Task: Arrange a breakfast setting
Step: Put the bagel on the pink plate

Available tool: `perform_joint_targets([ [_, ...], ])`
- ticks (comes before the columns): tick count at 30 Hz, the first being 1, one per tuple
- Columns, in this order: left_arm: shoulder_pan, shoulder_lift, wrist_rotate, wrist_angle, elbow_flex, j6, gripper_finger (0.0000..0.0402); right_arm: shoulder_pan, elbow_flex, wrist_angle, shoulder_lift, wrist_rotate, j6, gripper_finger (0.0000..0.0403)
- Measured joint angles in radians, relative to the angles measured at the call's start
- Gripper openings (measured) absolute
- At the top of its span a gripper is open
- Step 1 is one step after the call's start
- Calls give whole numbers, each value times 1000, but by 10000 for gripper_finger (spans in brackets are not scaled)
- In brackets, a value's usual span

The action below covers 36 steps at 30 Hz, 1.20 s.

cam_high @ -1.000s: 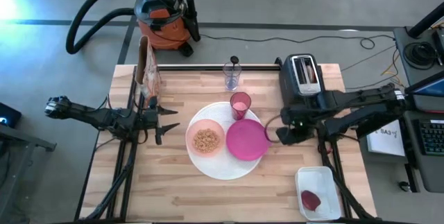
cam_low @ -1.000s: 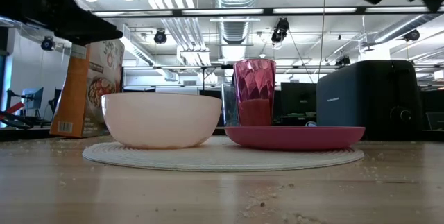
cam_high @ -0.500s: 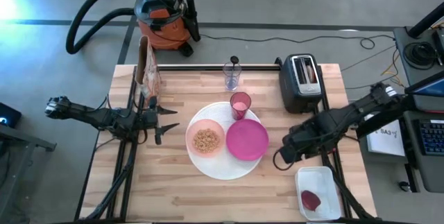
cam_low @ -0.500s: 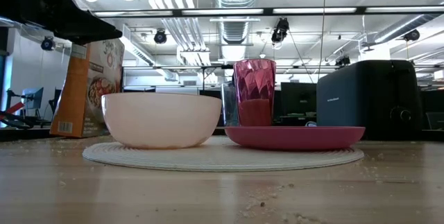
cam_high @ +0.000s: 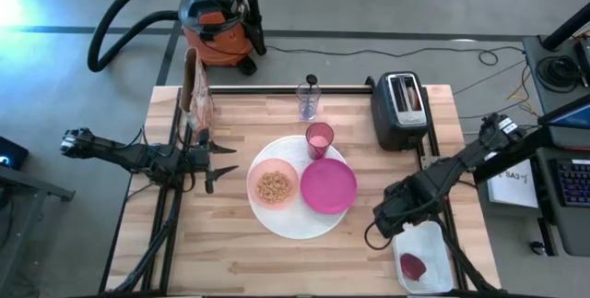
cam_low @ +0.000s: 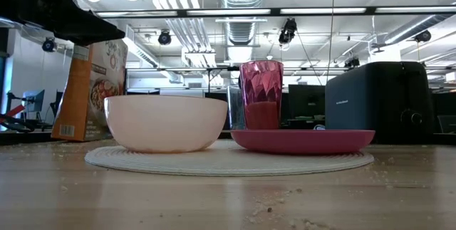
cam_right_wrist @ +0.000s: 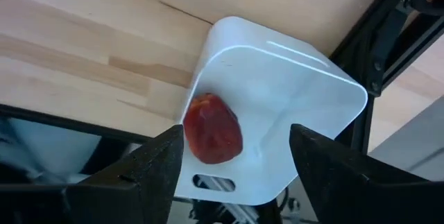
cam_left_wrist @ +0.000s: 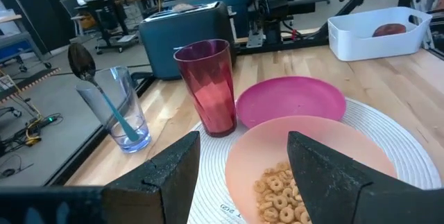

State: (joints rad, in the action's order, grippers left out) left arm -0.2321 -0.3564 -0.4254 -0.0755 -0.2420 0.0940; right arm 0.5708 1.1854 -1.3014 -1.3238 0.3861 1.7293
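The breakfast setting is being kept together near the middle of the worktop [cam_high: 230,252]: the large white round plate [cam_high: 297,227] is serving as a base, with the pale pink bowl [cam_high: 273,184] of cereal rings and the smaller magenta plate [cam_high: 328,186] resting side by side on it. The translucent pink cup [cam_high: 319,138] is standing upright at the white plate's far edge, and the clear glass [cam_high: 308,101], with the teal-handled spoon [cam_left_wrist: 104,96] standing in it, is being left apart nearer the back edge, so the drinking things are grouped behind the dishes.

The right claw [cam_high: 396,226] is being held over the white bin [cam_high: 426,257] at the worktop's near right corner, its jaws spread and nothing between them; in its wrist view a red fruit [cam_right_wrist: 211,129] is lying in the bin directly ahead, which suggests that the fruit is being lined up for a pick. The left claw [cam_high: 214,161] is waiting at the left side beside the cereal box [cam_high: 196,92], jaws parted and empty, aimed toward the dishes.

In the low view the glass is being largely hidden behind the cup, and the bin and fruit are not being shown. What kind of fruit it is cannot be told. The toaster [cam_high: 402,109] is standing at the back right.
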Motion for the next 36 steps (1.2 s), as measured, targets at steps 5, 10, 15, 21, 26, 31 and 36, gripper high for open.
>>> perform_joint_targets([
  [5,0,15,0,-1,0,2,201,11,-1,-1,-44,33,-134,273],
  [10,0,36,1,-3,0,17,201,2,-1,4,-81,28,-226,281],
  [15,0,52,21,-15,0,18,201,-40,-1,11,-102,-46,-262,283],
  [21,0,74,24,-23,0,29,201,-106,-1,17,-95,-111,-324,285],
  [26,0,86,24,-33,0,29,201,-133,-1,-45,-51,-333,-335,286],
  [31,0,97,25,-30,0,29,201,-171,-1,-78,18,-725,-310,286],
  [36,0,114,21,-26,0,29,201,-240,1,-75,68,-1024,-382,286],
])
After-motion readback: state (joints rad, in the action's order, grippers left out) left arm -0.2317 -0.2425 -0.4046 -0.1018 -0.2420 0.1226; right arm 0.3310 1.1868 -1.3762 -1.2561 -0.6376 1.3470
